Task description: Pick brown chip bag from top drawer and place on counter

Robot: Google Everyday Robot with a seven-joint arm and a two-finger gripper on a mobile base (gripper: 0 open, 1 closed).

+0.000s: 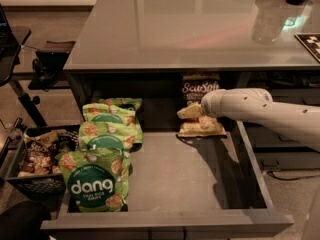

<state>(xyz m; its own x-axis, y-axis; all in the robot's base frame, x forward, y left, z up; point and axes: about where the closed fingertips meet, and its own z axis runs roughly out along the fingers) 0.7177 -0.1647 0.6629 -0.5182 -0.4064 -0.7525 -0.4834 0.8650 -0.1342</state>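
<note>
The brown chip bag [199, 88] stands at the back of the open top drawer [175, 184], its dark top with white "Sea Salt" script just under the counter's edge and its tan lower part [202, 129] lying on the drawer floor. My white arm reaches in from the right. My gripper [191, 112] is at the bag's middle, in front of it and over its tan part. The counter [190, 29] is the glossy grey top above the drawer.
Several green "dang" bags [96, 181] lie stacked along the drawer's left side. A dark basket of snacks [35, 156] stands on the floor to the left. A clear cup [270, 19] and a checkered board [310, 43] sit on the counter's right.
</note>
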